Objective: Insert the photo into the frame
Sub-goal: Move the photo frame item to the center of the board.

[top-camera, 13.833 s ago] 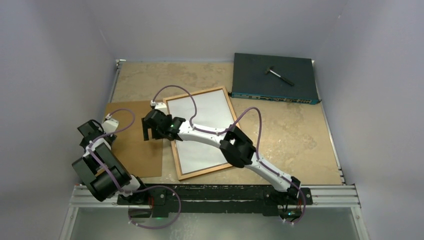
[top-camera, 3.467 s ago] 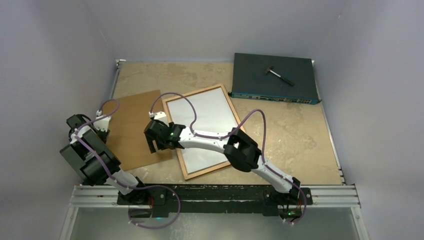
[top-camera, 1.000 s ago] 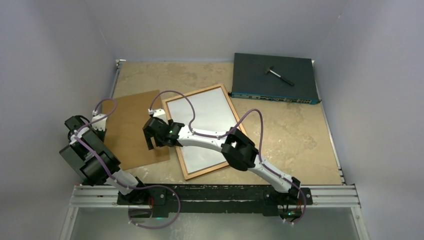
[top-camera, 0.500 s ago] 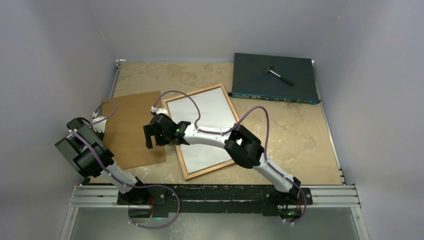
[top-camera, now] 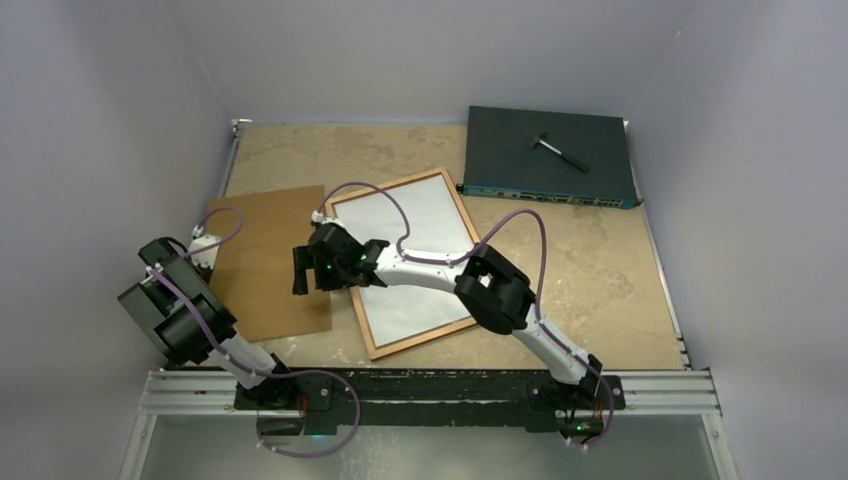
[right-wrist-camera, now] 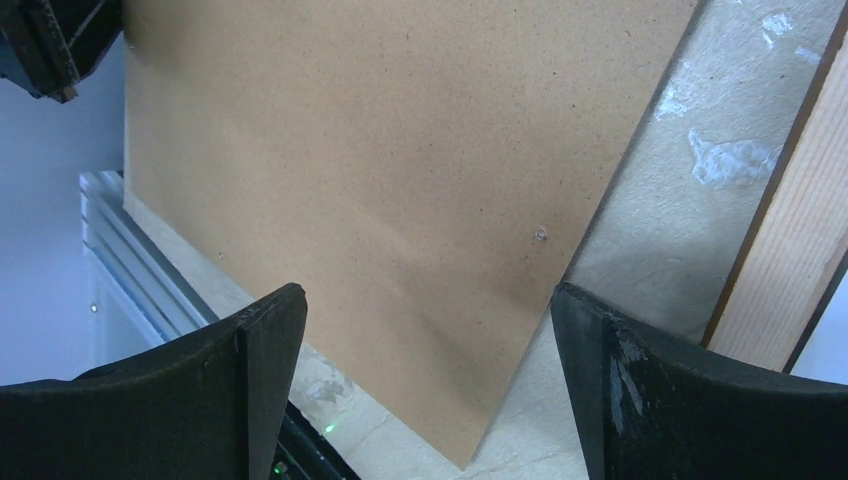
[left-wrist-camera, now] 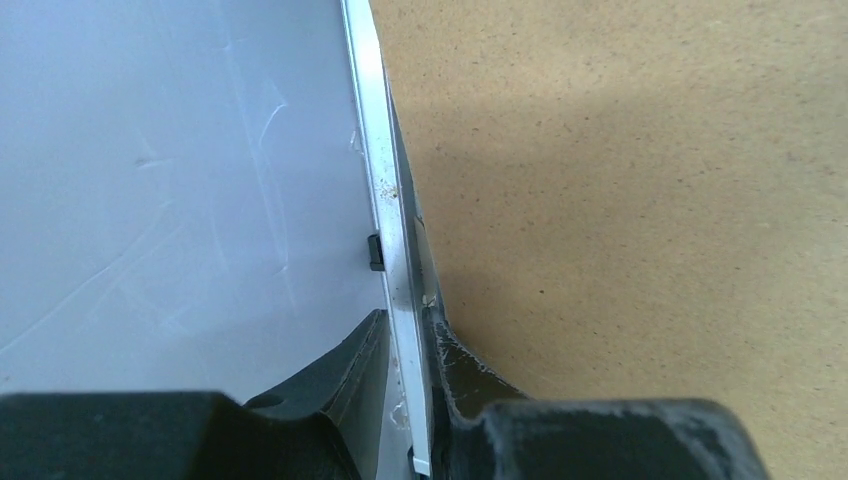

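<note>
A backing board (top-camera: 265,260) lay by the bench's (top-camera: 580,260) left edge and a dark box (top-camera: 510,150) sat at its far right corner, while my right arm (top-camera: 500,295) crossed over the frame (top-camera: 420,340), hiding part of its left rail. My left gripper (left-wrist-camera: 405,340) was still closing at the board's left edge, by the bench's metal edge rail. The photo (top-camera: 432,225) lay white side up inside the frame mid-bench, just right of my right gripper (right-wrist-camera: 428,300), spread wide above the board's right edge

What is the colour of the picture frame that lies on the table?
Orange-brown wood. The frame shows best in the top view.
</note>
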Tool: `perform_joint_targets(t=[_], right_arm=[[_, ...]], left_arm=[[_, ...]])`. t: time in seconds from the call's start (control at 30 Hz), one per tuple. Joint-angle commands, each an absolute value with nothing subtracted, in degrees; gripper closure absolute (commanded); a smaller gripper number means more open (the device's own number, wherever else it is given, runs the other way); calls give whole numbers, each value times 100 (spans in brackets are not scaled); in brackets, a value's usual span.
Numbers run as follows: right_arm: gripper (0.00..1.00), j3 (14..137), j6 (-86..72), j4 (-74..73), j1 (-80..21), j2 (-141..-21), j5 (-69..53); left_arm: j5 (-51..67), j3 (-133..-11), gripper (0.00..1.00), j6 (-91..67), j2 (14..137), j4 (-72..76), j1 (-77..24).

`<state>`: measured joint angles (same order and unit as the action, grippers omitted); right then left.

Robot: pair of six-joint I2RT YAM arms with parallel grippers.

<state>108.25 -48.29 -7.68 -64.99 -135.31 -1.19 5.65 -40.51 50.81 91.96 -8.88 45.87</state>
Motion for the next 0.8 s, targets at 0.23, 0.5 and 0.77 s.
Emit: perform_joint_targets(t=[0.23, 0.5, 0.77], right_arm=[[7, 10499, -5339, 598, -6613, -12413, -602], [7, 9384, -5716, 979, -6490, -11642, -416], [7, 8010, -6112, 1367, -6194, -10871, -311]], left_arm=[[1671, -3438, 80, 4881, 8971, -2896, 3863], [1713, -3488, 78, 4641, 8847, -2827, 3215], [1522, -3683, 78, 4131, 8841, -2782, 2290]])
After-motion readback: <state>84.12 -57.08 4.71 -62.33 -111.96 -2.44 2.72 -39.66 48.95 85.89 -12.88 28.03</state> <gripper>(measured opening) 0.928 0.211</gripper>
